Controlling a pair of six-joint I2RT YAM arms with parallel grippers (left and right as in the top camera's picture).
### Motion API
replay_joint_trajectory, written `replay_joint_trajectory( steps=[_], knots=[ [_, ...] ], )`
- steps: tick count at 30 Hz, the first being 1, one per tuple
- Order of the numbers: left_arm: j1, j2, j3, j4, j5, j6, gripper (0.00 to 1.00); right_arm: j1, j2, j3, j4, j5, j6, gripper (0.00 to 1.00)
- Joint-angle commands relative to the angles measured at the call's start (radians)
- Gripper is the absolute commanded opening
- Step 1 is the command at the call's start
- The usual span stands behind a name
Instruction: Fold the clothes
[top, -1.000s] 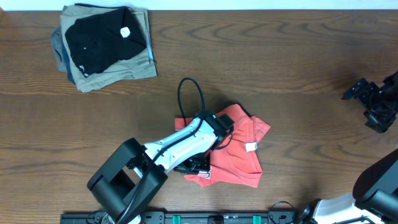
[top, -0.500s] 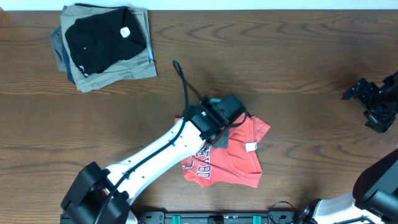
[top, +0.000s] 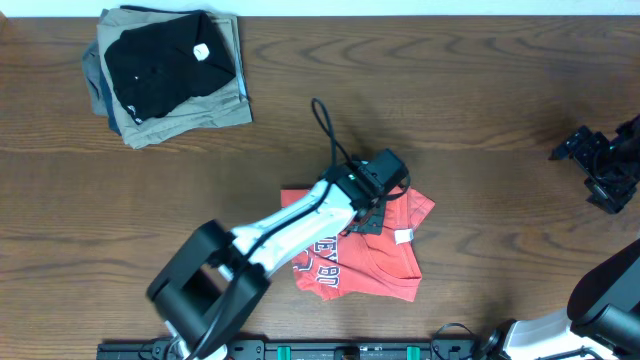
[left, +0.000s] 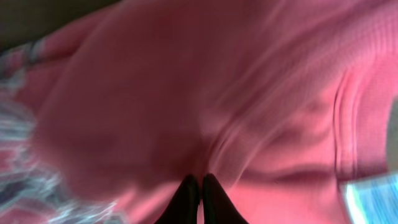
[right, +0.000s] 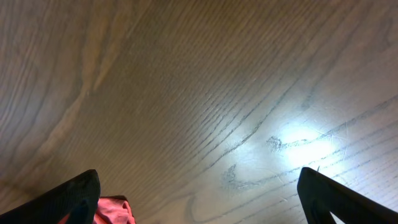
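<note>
The clothes (top: 378, 265), a red-orange T-shirt, lie bunched and partly folded at the table's middle front, with white lettering (top: 322, 266) at the lower left and a white tag (top: 403, 237) on the right. My left gripper (top: 368, 218) moves just above the shirt's upper part. In the left wrist view red fabric (left: 155, 93) fills the frame, and the left gripper (left: 200, 180) is shut, with creases running towards its tips. My right gripper (top: 600, 170) hovers open at the far right edge. In the right wrist view it (right: 199, 173) holds nothing over bare wood, with a shirt corner (right: 112, 210) at the bottom left.
A stack of folded garments sits at the back left: a black one (top: 165, 60) on top of a khaki one (top: 195, 115), with blue edges showing. The left arm's cable (top: 325, 125) loops up behind the wrist. The right arm's base (top: 600, 300) fills the front right corner.
The left gripper has travelled up and to the right across the shirt, and the arm's elbow swung out and back. The lettering at the lower left is now uncovered. The right arm has stayed still.
</note>
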Motion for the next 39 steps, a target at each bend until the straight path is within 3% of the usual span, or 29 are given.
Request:
replay_joint_trajectory(
  steps=[1,12,18,21,27,34,39],
  knots=[
    [0.000,0.055,0.009,0.075,-0.050,0.029,0.08,-0.008,-0.018,0.012,0.000,0.010,-0.001,0.99],
    [0.054,0.173,0.010,0.327,-0.072,0.030,0.13,-0.008,-0.018,0.012,0.000,0.010,-0.001,0.99],
    [0.116,0.085,0.066,0.323,-0.072,0.071,0.13,-0.008,-0.018,0.012,0.000,0.010,-0.001,0.99],
    [0.136,0.000,0.077,0.322,-0.072,0.110,0.22,-0.008,-0.018,0.012,0.000,0.010,-0.001,0.99],
    [0.171,-0.123,0.077,0.321,-0.068,0.119,0.29,-0.008,-0.018,0.012,0.000,0.010,-0.001,0.99],
    [0.155,-0.063,0.071,0.322,0.132,0.095,0.29,-0.008,-0.018,0.012,0.000,0.010,-0.001,0.99],
    [0.127,0.040,0.071,0.358,0.139,0.084,0.28,-0.008,-0.018,0.012,0.000,0.010,-0.001,0.99]
  ],
)
